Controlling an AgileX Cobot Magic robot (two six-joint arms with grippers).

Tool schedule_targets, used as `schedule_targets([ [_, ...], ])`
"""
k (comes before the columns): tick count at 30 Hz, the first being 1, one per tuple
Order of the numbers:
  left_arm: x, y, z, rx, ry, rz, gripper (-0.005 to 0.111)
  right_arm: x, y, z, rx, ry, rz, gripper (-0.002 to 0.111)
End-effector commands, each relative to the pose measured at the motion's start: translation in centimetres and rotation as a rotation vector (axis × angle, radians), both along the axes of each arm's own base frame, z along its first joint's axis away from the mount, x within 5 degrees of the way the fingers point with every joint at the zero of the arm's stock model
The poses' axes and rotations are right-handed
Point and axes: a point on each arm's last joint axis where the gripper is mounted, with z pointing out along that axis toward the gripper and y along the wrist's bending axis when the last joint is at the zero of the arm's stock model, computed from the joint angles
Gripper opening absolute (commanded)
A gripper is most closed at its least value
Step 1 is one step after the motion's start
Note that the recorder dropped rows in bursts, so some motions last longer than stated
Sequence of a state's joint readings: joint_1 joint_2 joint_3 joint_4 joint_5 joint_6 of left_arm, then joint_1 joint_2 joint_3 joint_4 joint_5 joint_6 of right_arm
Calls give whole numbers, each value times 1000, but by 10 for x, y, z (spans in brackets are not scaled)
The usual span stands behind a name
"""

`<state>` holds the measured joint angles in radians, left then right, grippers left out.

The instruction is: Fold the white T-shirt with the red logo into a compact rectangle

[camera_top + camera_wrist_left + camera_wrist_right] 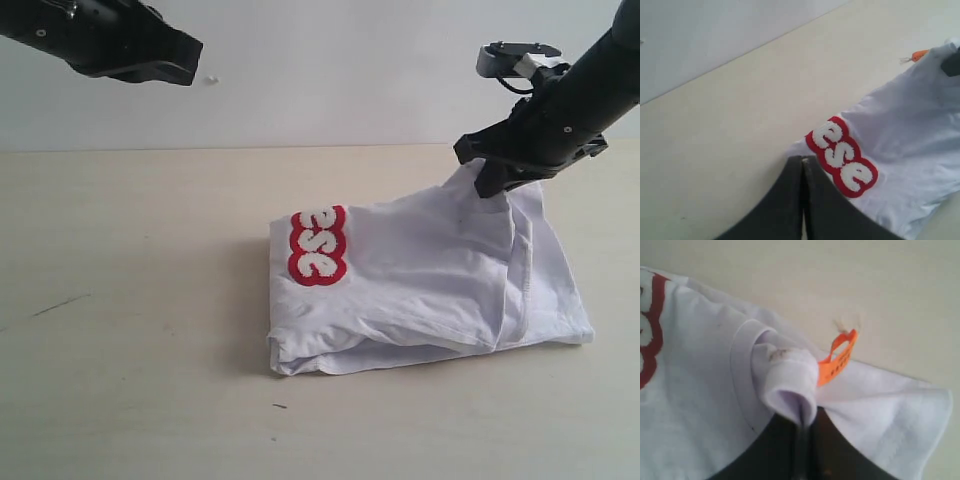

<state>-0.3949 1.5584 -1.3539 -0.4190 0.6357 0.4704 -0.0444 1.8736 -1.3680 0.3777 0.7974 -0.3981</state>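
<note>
We find the right gripper (802, 422) closed tight on a raised fold of the ribbed crew neck (785, 375) of the white cotton T-shirt (430, 270), its dark jaws meeting with cloth pinched between them. A small orange neck tag (839, 357) stands just beside the pinch. In the exterior view that grip lifts the far right corner of the garment off the pale beige table (130, 300), while the rest lies folded in layers right of the table's centre. The fuzzy-lettered red logo (318, 246) sits at the folded left edge; only the white letters "ese" show, the remainder being turned under. The left gripper (802, 162) hangs above the table, jaws pressed together and holding nothing, clear of the cloth. Its arm is cut off by the frame edge in the exterior view. We cannot make out the sleeves among the folds.
</note>
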Motion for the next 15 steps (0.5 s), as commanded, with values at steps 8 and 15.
schedule_targets([
  [8,-1,2,4,-7,-14,7,0,1,1,18,5,-33,4,28],
  [15,-1,2,4,-7,-13,7,0,0,4,18,47,-20,-7,51],
])
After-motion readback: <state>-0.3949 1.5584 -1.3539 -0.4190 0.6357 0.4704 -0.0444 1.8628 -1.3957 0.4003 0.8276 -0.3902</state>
